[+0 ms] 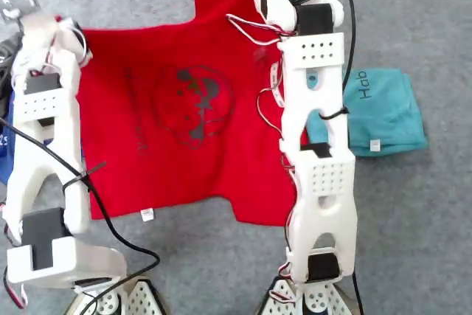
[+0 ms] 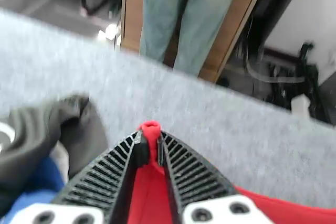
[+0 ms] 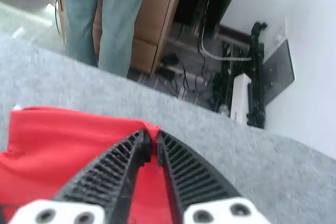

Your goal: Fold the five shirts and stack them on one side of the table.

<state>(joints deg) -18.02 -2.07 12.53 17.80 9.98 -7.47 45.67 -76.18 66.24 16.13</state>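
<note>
Across the grey tabletop (image 1: 420,212) a red shirt (image 1: 184,108) is spread out, its far edge held up, with a folded teal shirt (image 1: 383,112) just beside it. The right arm (image 1: 321,153) crosses both and hides the red shirt's right edge from above. At the tabletop's left edge a heap of black and blue clothes (image 2: 47,129), cut off in the high view, shows better from the left wrist. Both wrist views show what the high view hides: the left tool (image 2: 150,142) and the right tool (image 3: 151,142) are each clamped on the red shirt's far edge.

Looks like a lab: cables (image 3: 220,56) (tangled) beside wooden cabinet (image 3: 163,3).
</note>
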